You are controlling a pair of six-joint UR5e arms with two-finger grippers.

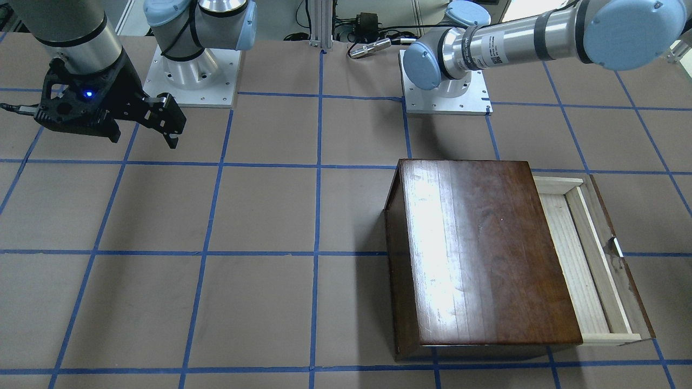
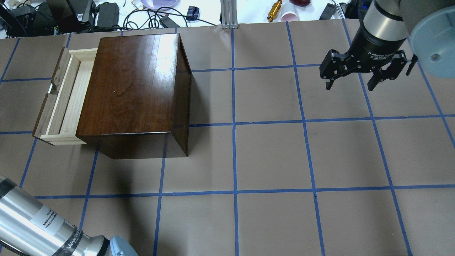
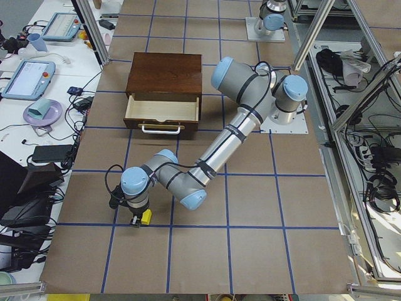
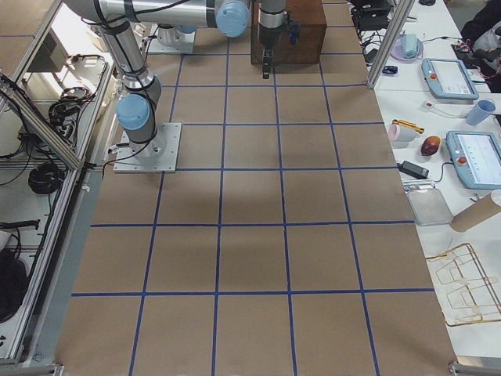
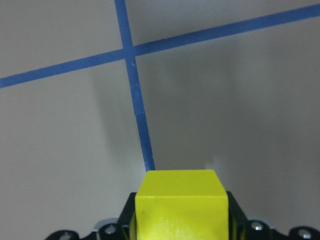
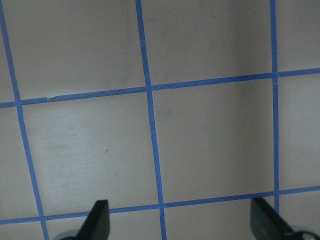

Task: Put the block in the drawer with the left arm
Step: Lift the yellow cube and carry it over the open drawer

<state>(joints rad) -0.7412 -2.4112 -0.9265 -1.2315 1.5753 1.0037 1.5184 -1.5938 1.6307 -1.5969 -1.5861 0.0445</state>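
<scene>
Left tool (image 5: 181,221) clamped on the block (image 5: 180,197), low at the desk (image 3: 250,251); pulled-out drawer (image 3: 161,110) lies well apart beyond it, open side toward the tool.

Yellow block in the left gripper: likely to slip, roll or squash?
The block looks rigid: crisp edges, no visible deformation at the left gripper. Flat faces, so unlikely to roll. Small, so probably light; the smooth-looking surface might slip under a loose grip.
</scene>
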